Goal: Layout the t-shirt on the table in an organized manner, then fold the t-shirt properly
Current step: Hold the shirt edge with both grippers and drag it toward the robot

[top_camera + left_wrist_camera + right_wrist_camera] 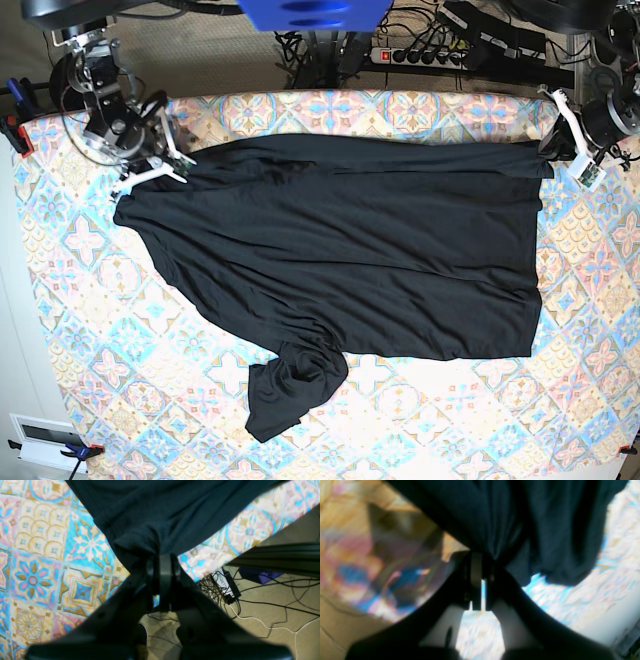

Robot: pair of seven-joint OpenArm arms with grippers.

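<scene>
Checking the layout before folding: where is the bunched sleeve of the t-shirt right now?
In the base view the crumpled sleeve lies on the table at lower centre-left, below the t-shirt body's bottom edge, far from both claws.

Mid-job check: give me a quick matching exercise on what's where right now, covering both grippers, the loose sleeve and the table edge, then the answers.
Column one:
1. left gripper
2. right gripper
3. loose sleeve
4. table

Column two:
A. bunched in a heap below the t-shirt body in the base view
B. shut on fabric at the base view's upper right corner of the t-shirt
C. covered by a pastel floral tile cloth
D. shut on fabric at the base view's upper left end of the t-shirt

Pairs: 1-B, 2-D, 3-A, 4-C
</scene>
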